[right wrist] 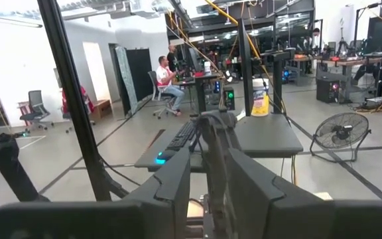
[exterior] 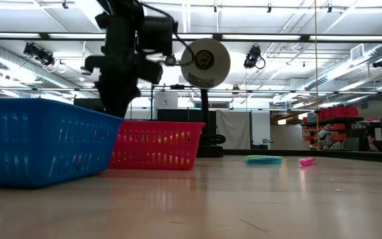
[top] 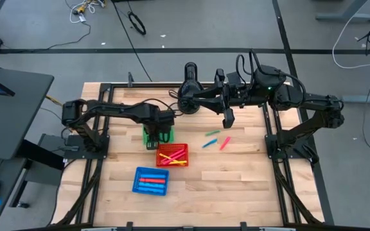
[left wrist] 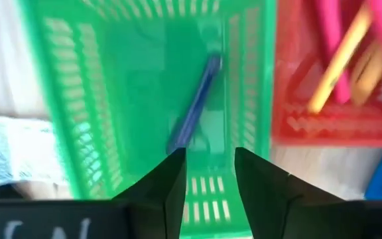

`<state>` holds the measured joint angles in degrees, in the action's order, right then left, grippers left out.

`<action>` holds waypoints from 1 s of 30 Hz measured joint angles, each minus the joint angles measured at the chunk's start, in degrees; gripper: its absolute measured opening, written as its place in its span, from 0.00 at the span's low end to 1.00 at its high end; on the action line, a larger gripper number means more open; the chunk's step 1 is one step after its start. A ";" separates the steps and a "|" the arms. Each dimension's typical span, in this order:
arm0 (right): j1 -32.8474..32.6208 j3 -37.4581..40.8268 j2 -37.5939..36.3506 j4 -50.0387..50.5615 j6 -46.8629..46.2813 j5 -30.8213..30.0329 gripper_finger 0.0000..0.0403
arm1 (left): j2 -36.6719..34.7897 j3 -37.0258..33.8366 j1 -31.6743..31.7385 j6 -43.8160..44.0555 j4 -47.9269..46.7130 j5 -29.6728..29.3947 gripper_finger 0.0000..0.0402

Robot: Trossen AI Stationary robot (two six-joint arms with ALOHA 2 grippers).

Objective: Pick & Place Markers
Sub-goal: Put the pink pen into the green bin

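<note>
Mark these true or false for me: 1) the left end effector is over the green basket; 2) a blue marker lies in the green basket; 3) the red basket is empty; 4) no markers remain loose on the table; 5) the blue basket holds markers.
1) The left end effector hangs over the square green plastic basket: true.
2) A thin blue marker lies inside it, free of the open fingers: true.
3) False: the square red plastic basket holds pink and yellow markers.
4) False: loose markers lie on the wooden table.
5) The square blue plastic basket holds markers: true.
</note>
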<state>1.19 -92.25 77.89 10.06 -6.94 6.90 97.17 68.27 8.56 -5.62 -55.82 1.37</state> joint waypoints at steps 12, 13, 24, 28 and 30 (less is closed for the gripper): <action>0.00 0.00 0.00 0.76 0.02 0.00 0.26 | -13.53 0.00 -0.07 1.82 12.80 5.05 0.31; 0.00 0.00 0.00 1.02 0.00 0.00 0.26 | -14.86 0.00 -0.07 2.40 14.21 6.13 0.31; -0.02 0.00 0.00 4.03 -0.98 -2.88 0.26 | -27.76 -0.24 -0.04 11.02 36.25 5.87 0.31; -0.02 0.00 0.00 4.56 -0.09 -3.19 0.26 | -31.32 -0.23 -0.71 14.06 40.54 4.27 0.31; 0.00 0.00 0.00 4.60 -0.07 -3.19 0.26 | -32.70 -0.32 -1.50 14.44 42.64 1.69 0.31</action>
<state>1.19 -92.25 77.89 14.66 -7.01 3.70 64.47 67.95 7.05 8.82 -13.18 3.06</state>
